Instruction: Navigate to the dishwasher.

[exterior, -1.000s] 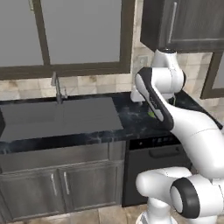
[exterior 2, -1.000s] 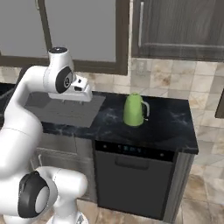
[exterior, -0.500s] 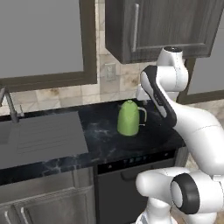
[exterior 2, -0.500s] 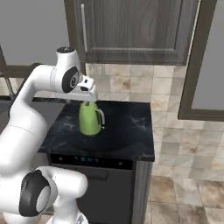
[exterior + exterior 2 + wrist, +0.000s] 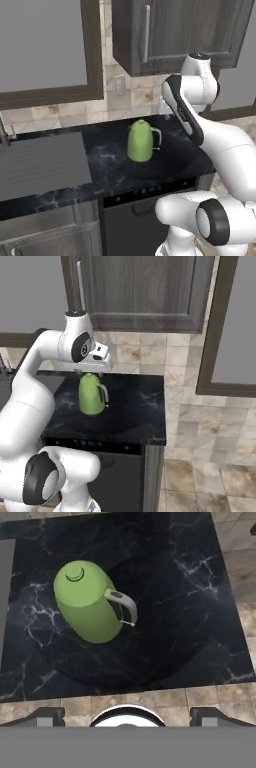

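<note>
The dishwasher (image 5: 127, 225) is the flat dark front under the black marble counter, and its thin control strip (image 5: 150, 191) carries tiny light marks. My own white base covers its right part. In the right base view the dishwasher (image 5: 122, 476) stands directly ahead, below the counter's end section. My gripper (image 5: 93, 372) hangs high in front of the counter, short of a green kettle. In the hand view its fingertips (image 5: 47, 715) stand far apart at the bottom, so the gripper (image 5: 129, 714) is open and holds nothing.
A green kettle (image 5: 141, 141) stands on the counter (image 5: 140, 406) above the dishwasher. The grey sink basin (image 5: 40, 165) lies to the left. Dark wall cabinets (image 5: 175, 30) hang overhead. The counter ends at the right, beside tiled floor (image 5: 210, 471).
The whole picture has slid left as the base drove right. The sink has moved off towards the left edge, and the kettle and dishwasher now sit in front of me. The arm's pose is unchanged.
</note>
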